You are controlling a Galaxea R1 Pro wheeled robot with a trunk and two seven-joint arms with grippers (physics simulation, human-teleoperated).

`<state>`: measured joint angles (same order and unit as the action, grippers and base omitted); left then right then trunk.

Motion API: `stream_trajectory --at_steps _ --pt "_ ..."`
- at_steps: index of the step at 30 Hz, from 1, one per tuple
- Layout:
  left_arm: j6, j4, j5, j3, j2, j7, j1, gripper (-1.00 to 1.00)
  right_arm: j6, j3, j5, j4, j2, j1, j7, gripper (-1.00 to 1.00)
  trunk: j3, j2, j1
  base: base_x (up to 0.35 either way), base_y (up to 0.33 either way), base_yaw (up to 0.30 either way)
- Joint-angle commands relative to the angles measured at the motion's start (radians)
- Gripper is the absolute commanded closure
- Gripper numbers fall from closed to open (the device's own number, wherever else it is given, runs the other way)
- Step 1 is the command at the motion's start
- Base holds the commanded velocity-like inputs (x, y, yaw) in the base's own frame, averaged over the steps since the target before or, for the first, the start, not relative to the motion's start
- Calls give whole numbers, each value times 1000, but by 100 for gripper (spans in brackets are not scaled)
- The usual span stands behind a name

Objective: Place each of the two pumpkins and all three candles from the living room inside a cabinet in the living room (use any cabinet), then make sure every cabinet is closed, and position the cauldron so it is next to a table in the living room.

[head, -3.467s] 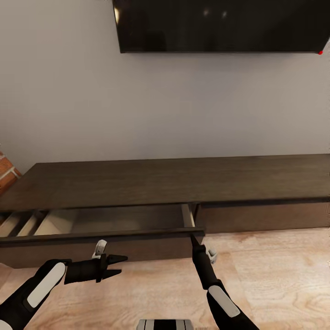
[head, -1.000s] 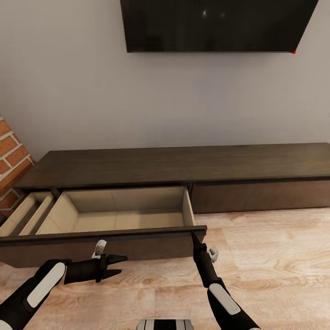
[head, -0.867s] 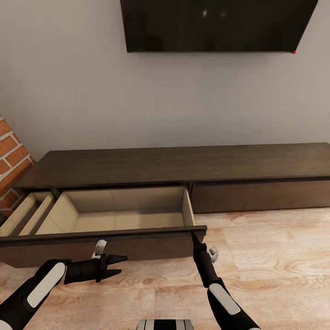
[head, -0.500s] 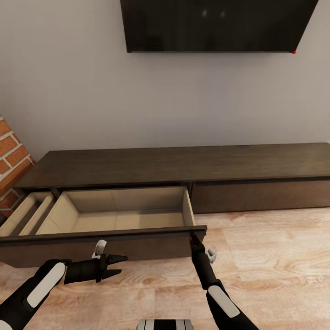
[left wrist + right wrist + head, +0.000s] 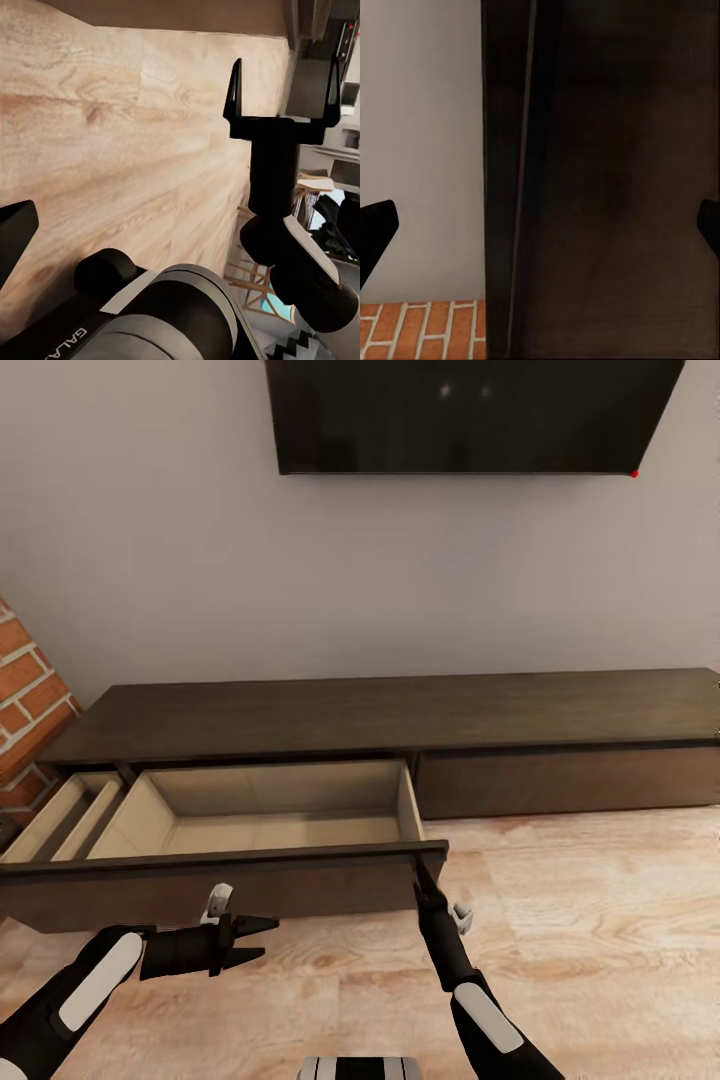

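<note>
Cabinet (image 5: 400, 712) drawer (image 5: 270, 830) further out.

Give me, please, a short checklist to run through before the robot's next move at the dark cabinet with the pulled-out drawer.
1. Drawer pulled out far enough to load: ok, its pale inside is exposed.
2. Drawer inside free of clutter: ok, nothing lies in the visible part.
3. Right hand released from the drawer front: cannot tell; its tip sits at the front's right end, and the right wrist view shows its fingertips apart around dark wood.
4. Left hand free: ok, open and holding nothing, in front of the drawer front above the wooden floor.
5. Other cabinet fronts closed: ok, the drawer at the right is closed.
6. Pumpkin or candle ready to load: cannot tell.
</note>
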<state>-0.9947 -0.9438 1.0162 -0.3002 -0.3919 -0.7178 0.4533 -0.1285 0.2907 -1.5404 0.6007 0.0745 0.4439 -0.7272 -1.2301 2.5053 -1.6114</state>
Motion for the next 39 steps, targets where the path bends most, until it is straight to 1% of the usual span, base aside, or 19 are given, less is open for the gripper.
stream_trajectory --at_steps 1,9,19,21,23,26,28,32,35,37,39 --pt "-3 0 1 -2 -1 -3 1 -100 -8 7 -9 -1 -1 1 -3 -100 -1 0 1 -184 0 0" --pt "-3 0 1 -2 -1 -3 1 -100 -7 7 -9 -1 -2 1 -4 -100 -1 0 1 -137 0 0" --pt "-2 0 2 -1 -2 -3 1 -100 -6 12 -8 -1 -2 1 5 -100 -1 0 1 -20 0 0" --pt "-2 0 2 0 -2 -3 1 -100 8 13 -7 -1 -2 1 7 -100 7 0 1 0 0 0" --pt "-3 0 2 1 -2 -3 1 -100 37 12 -6 -1 -3 1 8 -100 15 -1 2 0 0 0" --pt "-3 0 2 1 -3 -3 1 -100 131 8 -5 -5 -2 1 16 -100 26 -1 4 0 0 0" --pt "-3 1 2 1 -2 -3 1 -100 162 7 -5 -19 -1 1 40 -100 26 -1 4 0 0 0" --pt "-3 12 2 3 -3 -3 1 -100 197 5 -7 -54 -4 1 146 -100 26 -1 4 0 0 0" --pt "-4 14 2 4 -4 -3 1 -100 218 6 -9 -59 -8 -2 183 -100 26 -1 4 0 0 0" --pt "-3 15 2 3 -4 -3 1 -100 269 7 -8 -64 -14 -4 192 -100 34 -2 5 0 0 0" --pt "-3 15 2 3 -4 -3 1 -100 369 7 -6 -89 -29 -6 203 -100 42 -2 6 0 0 0"
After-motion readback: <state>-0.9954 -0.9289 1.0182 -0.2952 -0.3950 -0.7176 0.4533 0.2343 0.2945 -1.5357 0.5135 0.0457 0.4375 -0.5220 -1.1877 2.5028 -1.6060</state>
